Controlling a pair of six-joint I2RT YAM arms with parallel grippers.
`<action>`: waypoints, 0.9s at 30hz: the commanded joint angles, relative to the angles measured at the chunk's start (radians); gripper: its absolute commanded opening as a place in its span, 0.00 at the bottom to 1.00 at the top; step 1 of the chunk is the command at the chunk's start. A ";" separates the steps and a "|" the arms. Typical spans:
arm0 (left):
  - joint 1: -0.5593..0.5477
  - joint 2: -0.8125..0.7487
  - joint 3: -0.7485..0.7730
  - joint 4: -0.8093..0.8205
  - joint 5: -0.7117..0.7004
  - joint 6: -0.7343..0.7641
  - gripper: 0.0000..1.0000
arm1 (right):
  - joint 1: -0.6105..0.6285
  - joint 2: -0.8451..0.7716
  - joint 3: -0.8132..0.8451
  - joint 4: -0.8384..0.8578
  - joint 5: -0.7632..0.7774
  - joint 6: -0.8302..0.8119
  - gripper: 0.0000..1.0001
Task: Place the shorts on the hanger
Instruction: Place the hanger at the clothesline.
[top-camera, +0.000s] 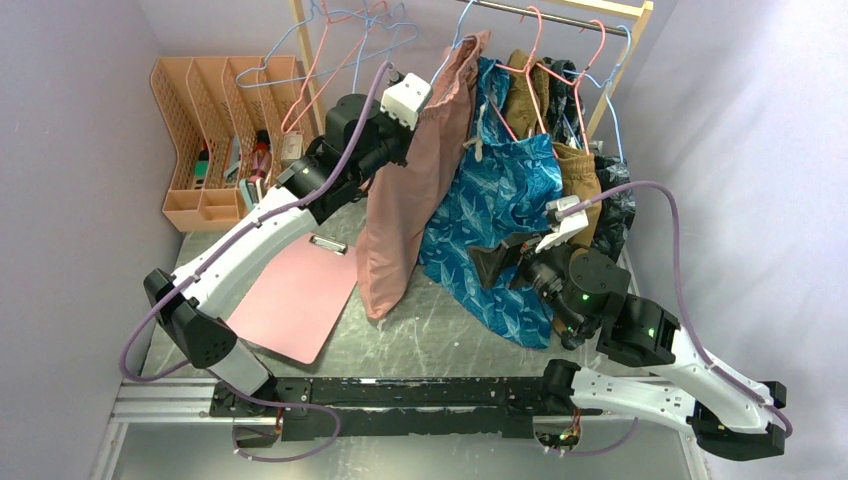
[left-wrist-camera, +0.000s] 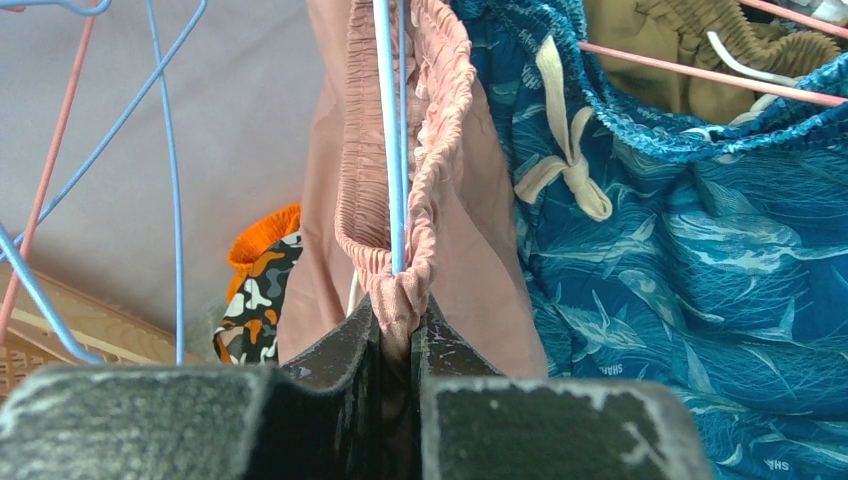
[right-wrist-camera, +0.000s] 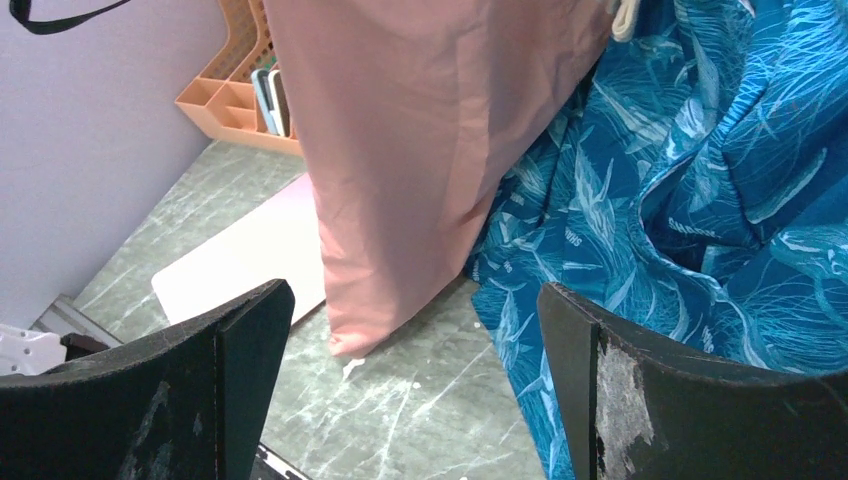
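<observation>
The dusty-pink shorts (top-camera: 400, 200) hang long from the rack, their lower hem touching the table. In the left wrist view the gathered waistband (left-wrist-camera: 440, 120) wraps round the light-blue hanger (left-wrist-camera: 392, 150), whose hook (top-camera: 462, 25) rises towards the rail. My left gripper (left-wrist-camera: 400, 320) is shut on the bottom fold of the waistband, right under the hanger's wire; from above it shows at the top of the shorts (top-camera: 425, 95). My right gripper (right-wrist-camera: 415, 300) stands open and empty low over the table, facing the shorts' hem (right-wrist-camera: 380, 300); from above it (top-camera: 490, 262) lies in front of the blue garment.
A blue patterned garment (top-camera: 505, 200) hangs just right of the shorts, a brown one (top-camera: 578, 165) beyond it. Pink wire hangers (top-camera: 340, 60) hang on the metal rail (top-camera: 560, 12). A flat pink board (top-camera: 300, 295) lies at left, an orange organiser (top-camera: 215, 140) at back left.
</observation>
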 joint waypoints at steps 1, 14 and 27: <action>-0.006 0.005 0.043 0.106 -0.061 0.013 0.07 | 0.000 -0.003 -0.001 0.027 -0.043 0.026 0.96; -0.006 0.027 0.075 0.125 -0.156 0.070 0.07 | 0.000 -0.012 0.007 0.007 -0.035 0.036 0.96; -0.005 0.109 0.136 0.024 -0.100 0.039 0.07 | 0.001 -0.001 0.012 -0.017 -0.032 0.051 0.95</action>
